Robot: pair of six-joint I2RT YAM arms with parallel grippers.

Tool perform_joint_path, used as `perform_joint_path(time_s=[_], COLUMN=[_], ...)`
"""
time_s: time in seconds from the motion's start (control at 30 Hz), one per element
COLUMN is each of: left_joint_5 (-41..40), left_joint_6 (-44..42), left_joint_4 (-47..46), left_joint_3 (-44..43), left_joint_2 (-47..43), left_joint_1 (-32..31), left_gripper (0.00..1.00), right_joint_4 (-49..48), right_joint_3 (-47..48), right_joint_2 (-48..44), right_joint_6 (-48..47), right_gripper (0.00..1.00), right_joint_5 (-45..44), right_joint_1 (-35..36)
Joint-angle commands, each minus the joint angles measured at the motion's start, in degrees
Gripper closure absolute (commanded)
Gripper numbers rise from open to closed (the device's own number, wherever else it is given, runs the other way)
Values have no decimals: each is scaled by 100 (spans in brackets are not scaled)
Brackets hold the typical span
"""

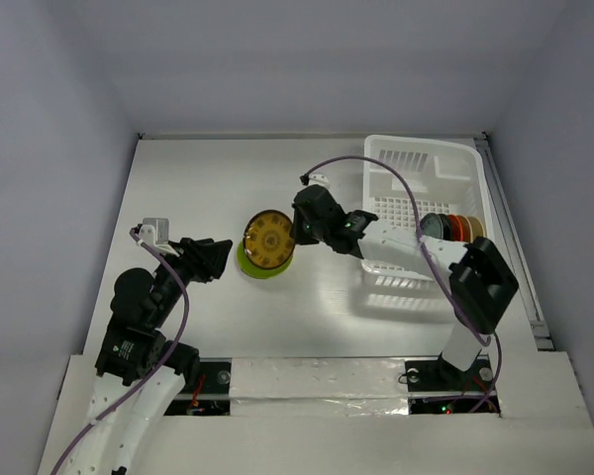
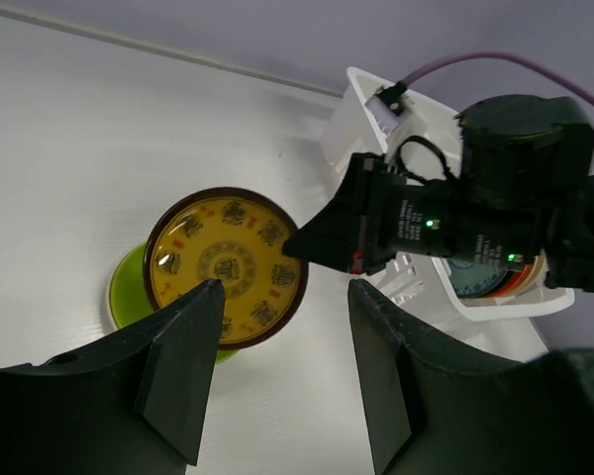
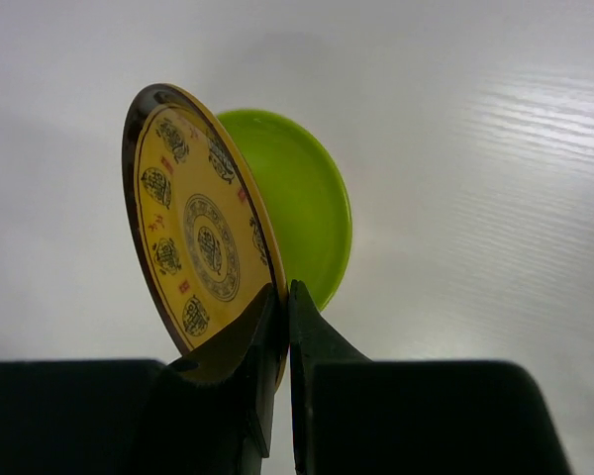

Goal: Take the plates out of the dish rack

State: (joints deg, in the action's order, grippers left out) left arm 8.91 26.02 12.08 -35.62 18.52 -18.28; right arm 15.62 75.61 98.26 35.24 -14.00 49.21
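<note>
Two plates are out on the bench (image 1: 178,178) and one dish rack (image 1: 416,168) stands at the right. The lime green plate (image 1: 260,270) (image 2: 127,295) (image 3: 302,198) lies flat near the middle of the bench. The yellow plate (image 1: 269,237) (image 2: 226,265) (image 3: 198,237), brown-rimmed, is tilted over it; whether the two touch I cannot tell.

In the rack, at least three plates stand on edge together against its right side: a blue-patterned white plate (image 1: 432,228), an orange-red plate (image 1: 456,226) and a brownish plate (image 1: 475,229). The exact count is hard to read.

The left jaws are spread wide and hold nothing, facing the two plates from the left. The right jaws are pinched tight on the yellow plate's near rim.
</note>
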Motion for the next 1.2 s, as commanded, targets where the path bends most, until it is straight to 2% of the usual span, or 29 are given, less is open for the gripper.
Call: perform_joint_path(time_s=[0.0,0.2,0.3,0.47,0.63,0.7,0.73,0.83,1.0,1.07,1.17], left_joint_5=[-21,15,15,23,23,23,23,23,50,50,76], left_joint_6=[26,26,17,17,26,26,26,26,26,26,26], left_joint_4=[-197,-214,-223,-223,-223,-223,-232,-223,-241,-232,-258], left_joint_3=[-68,-68,-60,-60,-60,-68,-60,-51,-59,-59,-42], left_joint_2=[20,28,20,28,20,11,20,11,11,-7,-59], left_joint_1=[-26,-26,-26,-26,26,27,27,27,27,27,27], left_gripper=[50,50,50,50,50,50,50,50,50,50,50], right_joint_4=[-990,-1219,-1421,-1325,-1044,-825,-684,-578,151,608,1328], right_joint_3=[445,192,-2,-213,-345,-267,-240,-293,-188,-249,-328], right_joint_2=[174,598,686,783,537,536,510,231,-534,-1086,-1580], right_joint_6=[377,720,834,923,835,756,730,642,440,466,519], right_gripper=[100,100,96,80,75,66,58,51,52,69,86], right_joint_5=[362,565,723,697,513,477,460,363,-338,-997,-1780], right_joint_1=[-26,-26,-26,-26,-26,-26,-26,-26,-26,-26,-157])
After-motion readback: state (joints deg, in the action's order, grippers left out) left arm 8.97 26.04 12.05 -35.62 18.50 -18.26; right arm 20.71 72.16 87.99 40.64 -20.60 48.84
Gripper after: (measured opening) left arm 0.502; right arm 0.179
